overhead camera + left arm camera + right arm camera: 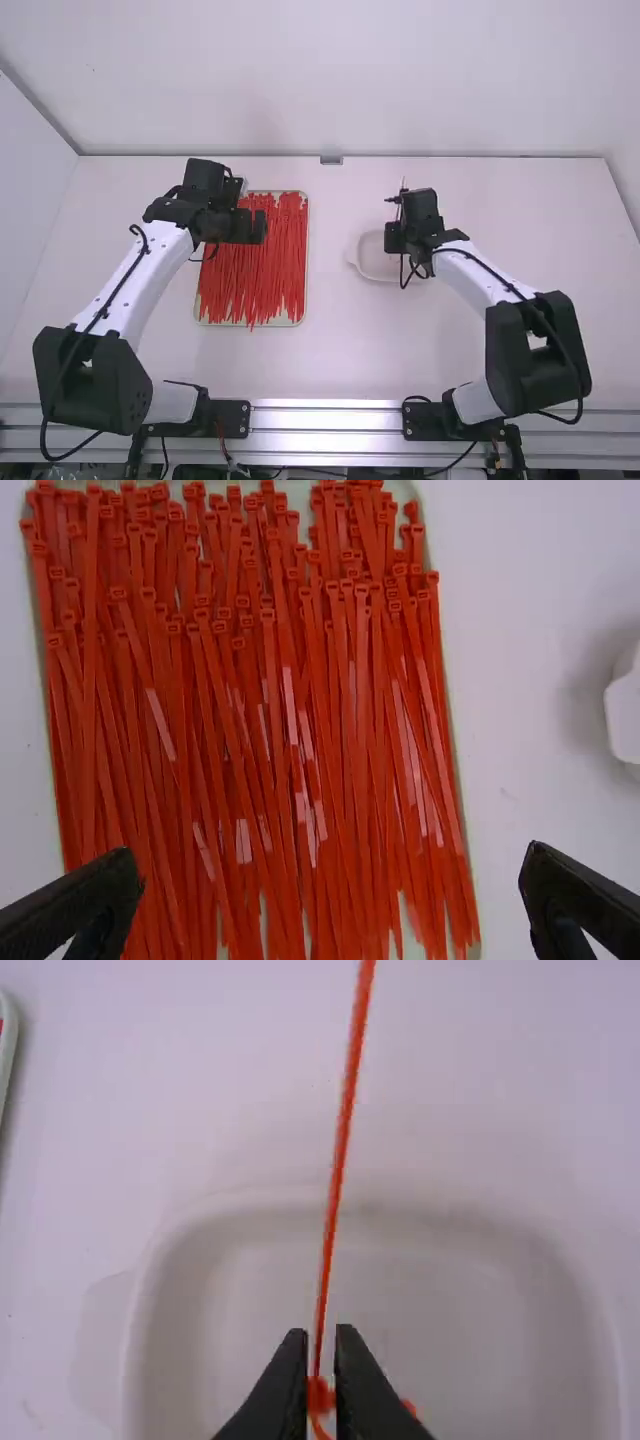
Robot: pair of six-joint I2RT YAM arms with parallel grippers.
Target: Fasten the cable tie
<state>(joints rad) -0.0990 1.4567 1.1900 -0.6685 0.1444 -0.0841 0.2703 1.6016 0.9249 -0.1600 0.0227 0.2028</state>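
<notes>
In the right wrist view the tie point(335, 1190) runs off the picture's edge, so its far end is cut off. Its near stretch is hidden between the right gripper's point(320, 1335) closed jaws, and the orange bits there are too blurred to tell apart. The dish point(470, 1290) is cut off too. In the high view the left gripper point(235, 225) hides part of the ties point(262, 270), and the held tie is too small to make out. In the left wrist view the ties run off two edges

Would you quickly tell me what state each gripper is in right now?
Left gripper: open, holding nothing.
Right gripper: closed on a red cable tie.
</notes>
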